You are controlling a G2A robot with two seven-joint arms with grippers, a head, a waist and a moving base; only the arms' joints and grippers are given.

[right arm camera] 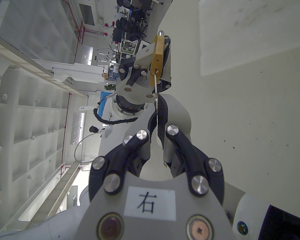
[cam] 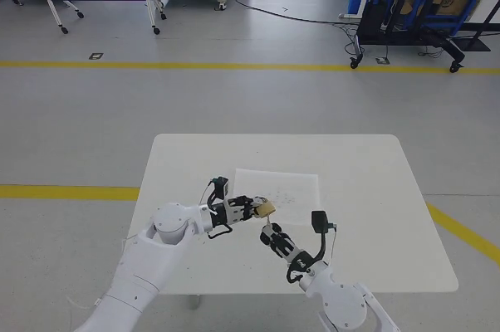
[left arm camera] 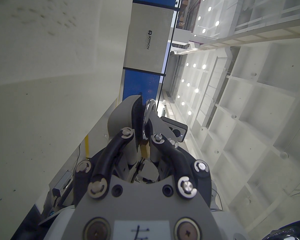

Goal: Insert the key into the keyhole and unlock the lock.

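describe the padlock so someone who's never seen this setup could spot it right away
Start at the white table, then find the pale mat in its middle. Just off the mat's near edge the left gripper holds the padlock. It is the only brass-coloured thing there, a small block among white and black robot parts.

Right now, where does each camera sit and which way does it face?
Top view: above the arms, looking down at the table; both arms show, meeting over its near half.
Left wrist view: behind the left gripper, facing roughly level across the table at the padlock it clamps.
Right wrist view: behind the right gripper, facing along its key toward the padlock and left gripper.
Shared: all three show the padlock.
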